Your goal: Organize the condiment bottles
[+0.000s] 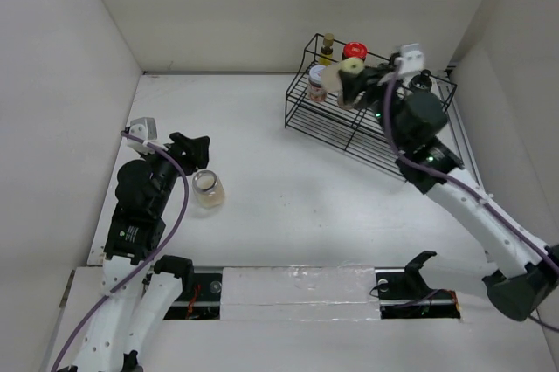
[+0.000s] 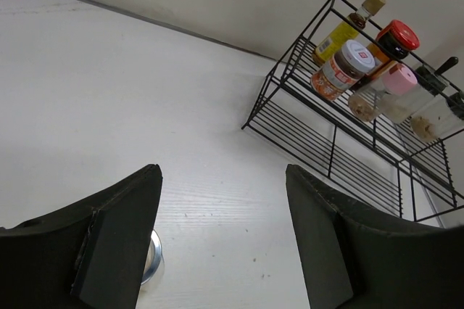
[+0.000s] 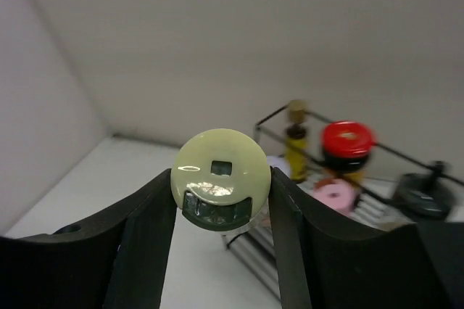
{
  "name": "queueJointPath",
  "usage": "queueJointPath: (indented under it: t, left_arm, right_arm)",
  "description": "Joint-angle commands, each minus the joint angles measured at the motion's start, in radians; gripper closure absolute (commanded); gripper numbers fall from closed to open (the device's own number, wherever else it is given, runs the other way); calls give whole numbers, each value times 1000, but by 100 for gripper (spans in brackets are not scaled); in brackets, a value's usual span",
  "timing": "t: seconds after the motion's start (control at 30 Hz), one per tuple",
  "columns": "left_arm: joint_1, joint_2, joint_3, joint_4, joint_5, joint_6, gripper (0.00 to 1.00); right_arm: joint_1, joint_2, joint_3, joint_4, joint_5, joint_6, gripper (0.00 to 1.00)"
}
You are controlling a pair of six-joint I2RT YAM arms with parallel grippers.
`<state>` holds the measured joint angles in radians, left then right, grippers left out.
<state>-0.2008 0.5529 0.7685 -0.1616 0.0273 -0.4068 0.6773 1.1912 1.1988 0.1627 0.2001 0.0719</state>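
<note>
Grips pale-yellow-capped bottle (image 3: 221, 167) in clamped right gripper (image 3: 221, 194) over wire rack (image 1: 341, 132); lower upright, clear of pink-capped bottle (image 3: 335, 194). Holds left gripper (image 2: 221, 178) jaws apart, well apart from rack.

Count, bench contents:
black wire rack (image 1: 336, 123), far right corner: 1
bottles in the rack: 6 made out
- yellow tan-capped bottle (image 2: 339, 33)
- red-capped bottle (image 2: 395, 39)
- bluish-white-capped jar (image 2: 341, 69)
- pink-capped clear bottle (image 2: 399, 80)
- two black-capped bottles (image 1: 422, 82)

pale-yellow-capped bottle (image 3: 221, 171): 1
clear glass jar (image 1: 208, 190), near left edge: 1
Total: 9
</note>
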Motion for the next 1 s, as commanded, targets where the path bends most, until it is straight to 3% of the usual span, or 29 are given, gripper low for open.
queueJointPath:
  t: [0.0, 0.33, 0.83, 0.97]
  left_arm:
    - [6, -1, 29, 42, 22, 0, 35]
    - [6, -1, 29, 51, 22, 0, 35]
    - [6, 8, 29, 51, 31, 0, 35]
    - [6, 8, 29, 51, 31, 0, 35]
  right_arm:
    - [-129, -45, 18, -107, 107, 29, 68]
    - [-392, 65, 74, -301, 70, 69, 68]
    - [-464, 219, 104, -365, -8, 89, 67]
    - [-464, 228, 104, -365, -8, 89, 59]
